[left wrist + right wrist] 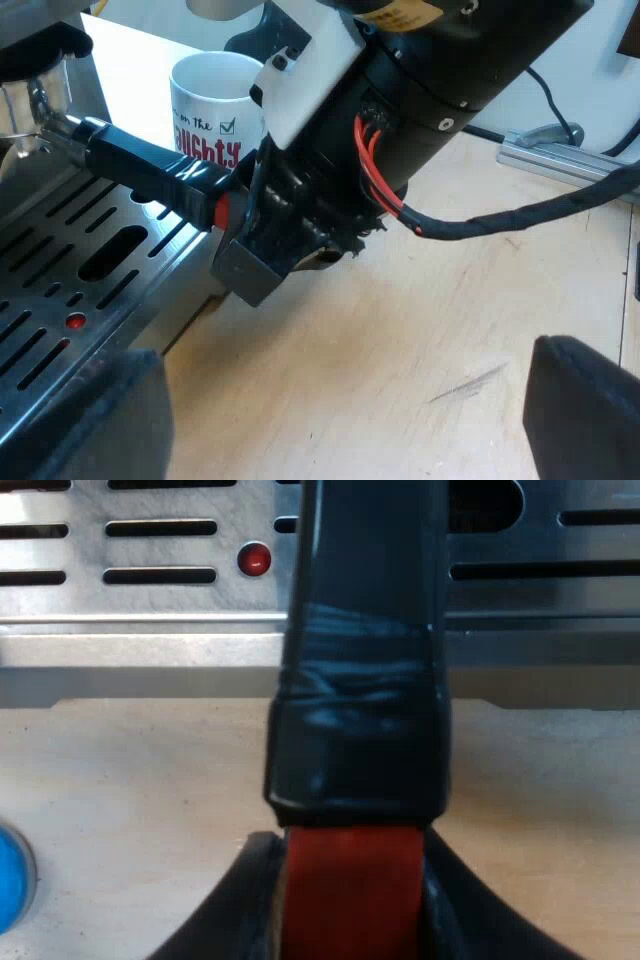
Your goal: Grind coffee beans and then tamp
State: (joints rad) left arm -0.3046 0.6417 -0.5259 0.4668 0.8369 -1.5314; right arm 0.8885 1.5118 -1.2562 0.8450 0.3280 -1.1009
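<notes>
1. left wrist view: my left claw [335, 425] hangs over the wooden table [400, 330], fingers wide apart and holding nothing. the right claw [240, 225] is at the red end [222, 210] of the holder [150, 170], which reaches out over the machine's drip tray [60, 290]. a mug [210, 100] stands near.
2. right wrist view: the right claw is clamped on the red end. a blue tamper [10, 880] is on the table.

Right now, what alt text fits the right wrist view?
Right gripper closed on the red end of the handle, which runs up over a slotted metal tray. A blue tamper sits on the wooden table nearby.
</notes>
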